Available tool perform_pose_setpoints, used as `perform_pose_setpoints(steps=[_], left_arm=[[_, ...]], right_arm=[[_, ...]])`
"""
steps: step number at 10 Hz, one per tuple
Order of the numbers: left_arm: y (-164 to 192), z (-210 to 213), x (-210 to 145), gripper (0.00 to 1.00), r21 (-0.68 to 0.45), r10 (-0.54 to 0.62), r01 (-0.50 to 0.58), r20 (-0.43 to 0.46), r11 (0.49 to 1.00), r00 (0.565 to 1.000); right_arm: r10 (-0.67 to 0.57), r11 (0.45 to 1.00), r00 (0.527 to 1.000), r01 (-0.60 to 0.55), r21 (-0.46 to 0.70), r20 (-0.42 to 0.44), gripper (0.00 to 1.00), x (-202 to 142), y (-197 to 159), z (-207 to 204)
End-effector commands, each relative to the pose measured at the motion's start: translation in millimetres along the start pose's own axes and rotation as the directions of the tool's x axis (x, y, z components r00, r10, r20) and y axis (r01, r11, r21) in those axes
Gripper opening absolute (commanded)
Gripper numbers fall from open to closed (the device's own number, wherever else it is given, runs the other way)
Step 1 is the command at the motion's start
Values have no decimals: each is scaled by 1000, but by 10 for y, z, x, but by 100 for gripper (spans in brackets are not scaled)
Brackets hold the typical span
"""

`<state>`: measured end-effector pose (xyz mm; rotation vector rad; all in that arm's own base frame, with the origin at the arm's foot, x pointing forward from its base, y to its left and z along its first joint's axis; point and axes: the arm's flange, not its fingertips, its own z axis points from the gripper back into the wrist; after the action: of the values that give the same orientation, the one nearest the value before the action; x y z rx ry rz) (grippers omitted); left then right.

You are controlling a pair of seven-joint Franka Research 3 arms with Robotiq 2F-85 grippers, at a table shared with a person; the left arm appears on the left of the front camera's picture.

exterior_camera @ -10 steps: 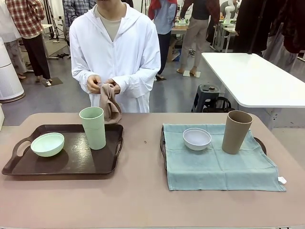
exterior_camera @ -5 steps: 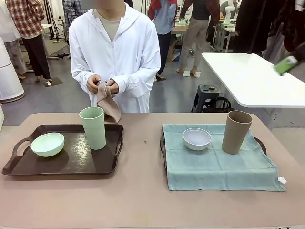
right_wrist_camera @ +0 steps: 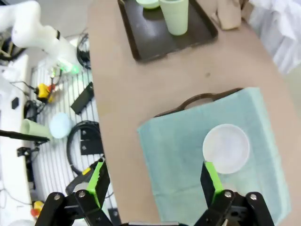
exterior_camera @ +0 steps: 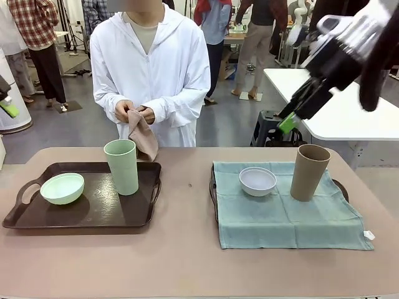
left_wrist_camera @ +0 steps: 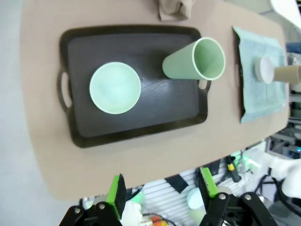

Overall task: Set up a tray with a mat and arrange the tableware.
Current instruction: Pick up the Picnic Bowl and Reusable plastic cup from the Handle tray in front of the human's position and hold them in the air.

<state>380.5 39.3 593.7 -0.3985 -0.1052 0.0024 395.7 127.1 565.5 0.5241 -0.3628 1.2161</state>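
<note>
**Tableware on bare tray**

Dark tray (exterior_camera: 81, 229) unlined; right of it, teal mat (exterior_camera: 280, 218) under tall brown cup (exterior_camera: 308, 172) and white bowl (exterior_camera: 257, 180). Behind it, tan cloth (exterior_camera: 143, 136) in person's hands (exterior_camera: 123, 109). On it, tall green cup (exterior_camera: 122, 167), pale green bowl (exterior_camera: 62, 188). Left gripper (left_wrist_camera: 161, 188) spread, high to its left; right gripper (right_wrist_camera: 154, 179) spread, high to its right. Likely best: lift cup upright, gripped low.

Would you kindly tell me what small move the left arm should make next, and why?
Probably lower the open left gripper toward the tall green cup: the dark tray under it has no mat, and the person holds a tan cloth.
</note>
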Motion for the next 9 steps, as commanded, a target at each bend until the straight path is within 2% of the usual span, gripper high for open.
perform_pose_setpoints(steps=[1, 2, 3, 4, 7, 8, 9], left_arm=[[-85, -43, 155, 81, 64, 45, -42, -42, 997, 998], [-96, -89, 188, 81, 94, 68, -64, -42, 994, 997], [-22, -69, 81, 81, 13, 14, -14, -20, 1000, 1000], [-22, -69, 81, 81, 13, 14, -14, -20, 1000, 1000], [-22, -69, 81, 81, 13, 14, -14, -20, 1000, 1000], [-18, -65, 114, 81, 28, 32, -32, -21, 999, 999], [-14, -214, 263, 81, 15, 22, -21, -68, 1000, 997]], right_arm=[[14, 999, 1000, -15, -43, -25, 100, 90, -197, -228], [-4, 999, 1000, 4, -47, -2, 100, 126, -248, -261], [-56, 998, 998, 56, -15, 31, 100, -23, -272, -95], [3, 1000, 1000, -3, -18, -18, 100, 80, -203, -298], [-11, 1000, 1000, 11, -23, -11, 100, 53, -258, -277], [153, 982, 986, -145, -120, 60, 100, 90, -287, -337], [303, 943, 952, -292, -159, 49, 100, 254, -378, -602]])
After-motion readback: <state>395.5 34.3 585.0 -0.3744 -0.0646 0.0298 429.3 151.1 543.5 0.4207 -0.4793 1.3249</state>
